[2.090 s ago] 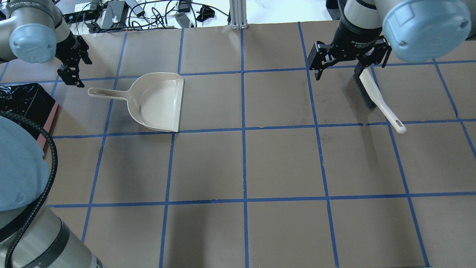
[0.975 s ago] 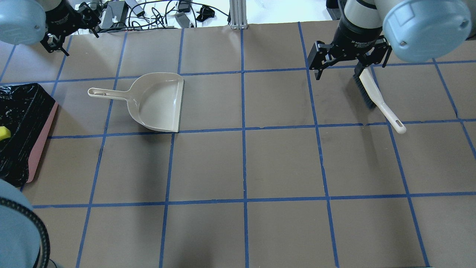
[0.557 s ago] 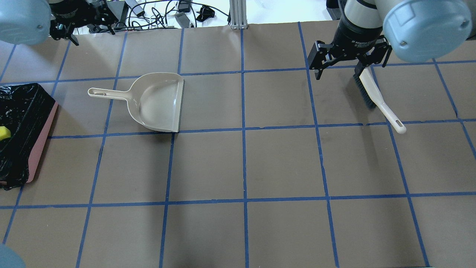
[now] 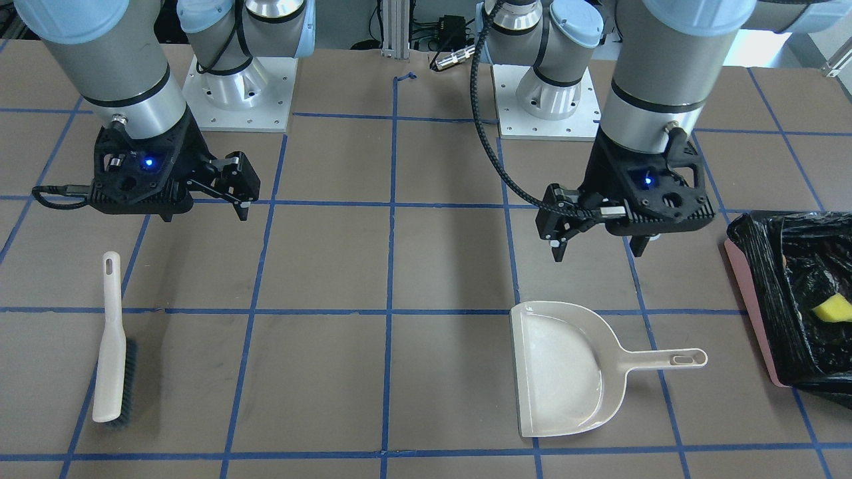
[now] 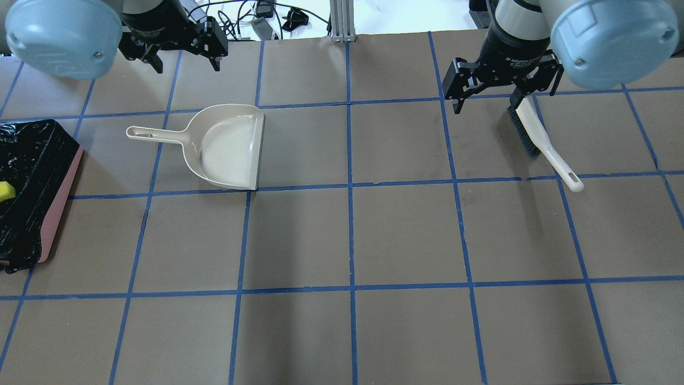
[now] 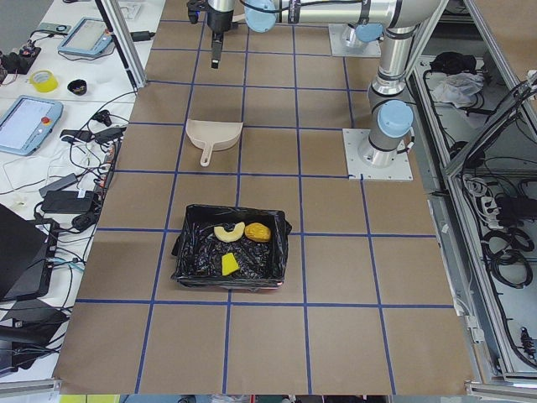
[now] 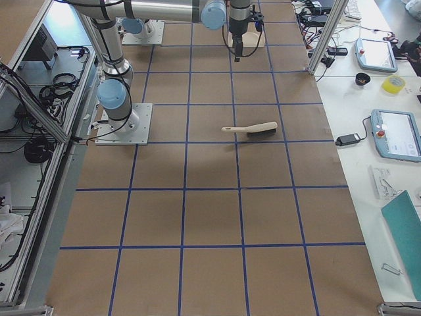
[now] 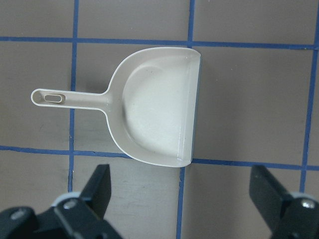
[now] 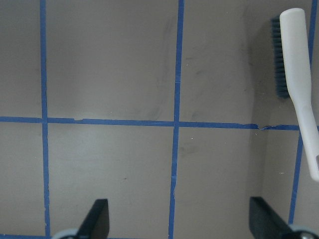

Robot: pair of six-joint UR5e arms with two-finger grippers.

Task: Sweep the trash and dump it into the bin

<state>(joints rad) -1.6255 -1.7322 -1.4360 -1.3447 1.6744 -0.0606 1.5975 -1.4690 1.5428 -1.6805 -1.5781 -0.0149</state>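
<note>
The bin (image 6: pixel 191 255), pink-sided and lined with a black bag, stands at the table's left end (image 5: pixel 32 160). Inside it lie the trash pieces: a curved croissant-like piece (image 6: pixel 227 232), a yellow-brown lump (image 6: pixel 258 231) and a yellow sponge piece (image 6: pixel 229 264). My left gripper (image 5: pixel 187 61) hangs open and empty above the table, beyond the beige dustpan (image 5: pixel 224 147), which looks empty in the left wrist view (image 8: pixel 154 119). My right gripper (image 5: pixel 486 104) is open and empty, raised beside the hand brush (image 5: pixel 534 131).
The brush (image 4: pixel 110 346) lies flat on the table with its handle toward the robot. The dustpan (image 4: pixel 566 369) has its handle pointing at the bin (image 4: pixel 752 299). Cables and devices crowd the strip beyond the table's far edge.
My left arm has swung away from the bin, back and to the right, ending above the far side of the dustpan. The bin is now uncovered. The right arm has not moved.
</note>
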